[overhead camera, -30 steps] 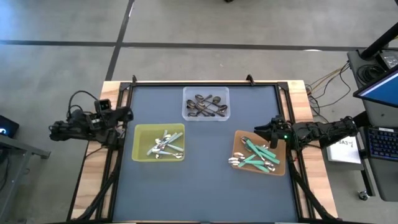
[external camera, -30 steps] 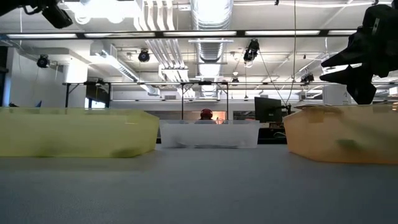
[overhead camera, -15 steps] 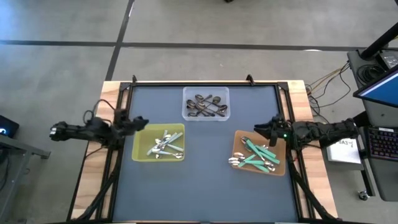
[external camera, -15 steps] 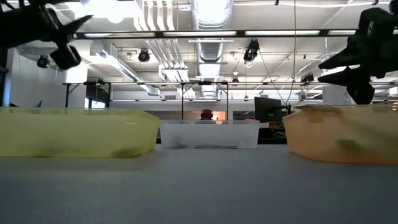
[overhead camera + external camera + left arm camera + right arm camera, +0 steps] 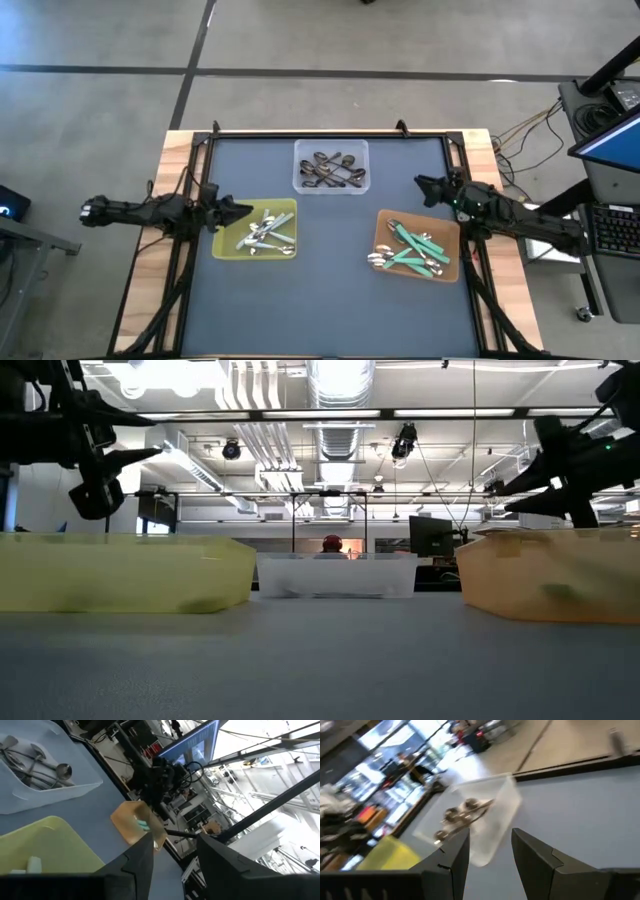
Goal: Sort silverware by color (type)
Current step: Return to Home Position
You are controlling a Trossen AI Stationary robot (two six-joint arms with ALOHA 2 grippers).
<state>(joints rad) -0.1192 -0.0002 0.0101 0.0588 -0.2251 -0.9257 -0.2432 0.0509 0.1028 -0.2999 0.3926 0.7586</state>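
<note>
The silverware lies in three trays. Dark metal pieces (image 5: 335, 170) are in the clear tray (image 5: 303, 180) at the far middle. Pale-blue-handled spoons (image 5: 262, 232) are in the yellow tray (image 5: 226, 248). Teal-green-handled spoons (image 5: 412, 248) are in the orange-brown tray (image 5: 445, 272). My left gripper (image 5: 236, 210) is open and empty, in the air at the yellow tray's left far corner. My right gripper (image 5: 424, 185) is open and empty, in the air just beyond the orange-brown tray, pointing toward the clear tray (image 5: 485, 820).
A dark frame rail (image 5: 330, 133) borders the blue-grey mat (image 5: 330, 300). Bare mat lies between the trays and toward the near edge. The low view shows all three tray walls (image 5: 336, 575) with both grippers (image 5: 135, 457) (image 5: 520, 480) above them.
My left gripper has swung from the table's left edge toward the right and down, reaching the yellow tray's left far corner. My right gripper has gone from over the orange-brown tray's far edge toward the table's far edge, turning toward the clear tray.
</note>
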